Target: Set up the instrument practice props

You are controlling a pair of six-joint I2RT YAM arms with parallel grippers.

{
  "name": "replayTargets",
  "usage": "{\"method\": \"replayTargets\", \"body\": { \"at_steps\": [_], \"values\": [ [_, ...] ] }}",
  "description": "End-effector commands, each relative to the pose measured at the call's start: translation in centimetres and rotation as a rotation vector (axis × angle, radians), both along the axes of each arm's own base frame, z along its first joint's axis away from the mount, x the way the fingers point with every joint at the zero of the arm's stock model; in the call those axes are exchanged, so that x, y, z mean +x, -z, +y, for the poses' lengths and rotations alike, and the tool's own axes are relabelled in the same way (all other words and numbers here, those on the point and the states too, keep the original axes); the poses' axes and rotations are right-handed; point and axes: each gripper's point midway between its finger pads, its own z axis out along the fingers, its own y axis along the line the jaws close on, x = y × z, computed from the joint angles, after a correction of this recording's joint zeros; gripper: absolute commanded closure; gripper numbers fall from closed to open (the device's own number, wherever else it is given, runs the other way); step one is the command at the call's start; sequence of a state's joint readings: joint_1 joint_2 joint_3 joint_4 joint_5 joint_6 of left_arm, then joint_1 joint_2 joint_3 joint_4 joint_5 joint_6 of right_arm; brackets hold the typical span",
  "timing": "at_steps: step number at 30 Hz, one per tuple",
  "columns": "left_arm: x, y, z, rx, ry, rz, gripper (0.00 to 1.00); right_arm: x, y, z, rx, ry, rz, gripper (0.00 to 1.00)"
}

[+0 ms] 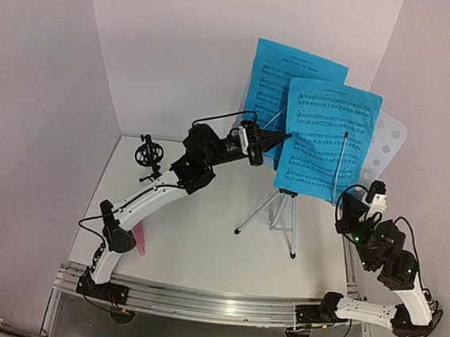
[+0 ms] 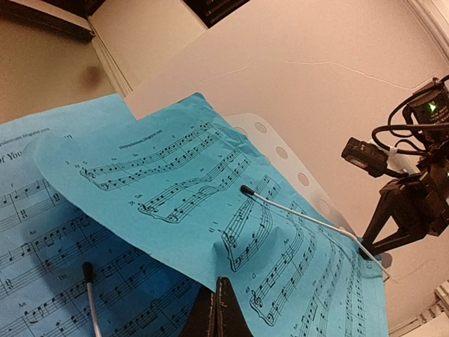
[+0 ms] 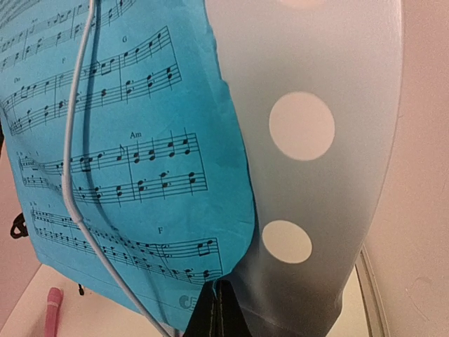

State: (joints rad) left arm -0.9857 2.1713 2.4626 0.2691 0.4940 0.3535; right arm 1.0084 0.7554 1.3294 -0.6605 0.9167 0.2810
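The silver tripod music stand (image 1: pixel 283 210) stands mid-table, its pale perforated desk (image 1: pixel 388 144) tilted back. Two blue sheet-music pages rest on it, the front page (image 1: pixel 328 135) overlapping the back page (image 1: pixel 286 75). My left gripper (image 1: pixel 288 135) (image 2: pixel 221 284) is shut on the front page's (image 2: pixel 196 182) left edge, and the paper puckers there. My right gripper (image 1: pixel 341 207) (image 3: pixel 219 286) is shut on the front page's (image 3: pixel 126 140) bottom right corner. The pink microphone (image 1: pixel 142 242) (image 3: pixel 52 309) lies on the table, half hidden by my left arm. The black mic mount (image 1: pixel 148 155) stands at the back left.
Thin wire page holders (image 2: pixel 302 217) (image 3: pixel 70 175) lie across the sheets. The tripod's legs spread over the table (image 1: pixel 201 246). White backdrop walls (image 1: pixel 172 52) close in the back and sides. An aluminium rail (image 1: pixel 212 303) runs along the near edge. My right arm (image 2: pixel 414 189) shows beside the desk.
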Motion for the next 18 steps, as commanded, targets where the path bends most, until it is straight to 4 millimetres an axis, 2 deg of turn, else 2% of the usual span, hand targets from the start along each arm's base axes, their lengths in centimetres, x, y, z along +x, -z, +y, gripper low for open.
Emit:
{"method": "replayTargets", "body": {
  "at_steps": [1, 5, 13, 18],
  "values": [
    [-0.5, -2.4, 1.4, -0.099, -0.036, -0.11, 1.0, -0.7, -3.6, -0.6, 0.081, -0.027, -0.12, 1.0],
    [0.1, -2.4, 1.1, -0.102, -0.065, -0.115, 1.0, -0.7, -4.1, -0.8, 0.108, -0.012, -0.163, 1.0],
    [1.0, -1.2, 0.2, -0.08, -0.09, -0.116, 1.0, -1.1, -1.9, -3.6, 0.159, 0.092, -0.149, 1.0],
    [1.2, -1.3, 0.2, -0.098, -0.096, -0.118, 1.0, -1.1, -1.9, -3.2, 0.154, 0.073, -0.148, 1.0]
  ]
}}
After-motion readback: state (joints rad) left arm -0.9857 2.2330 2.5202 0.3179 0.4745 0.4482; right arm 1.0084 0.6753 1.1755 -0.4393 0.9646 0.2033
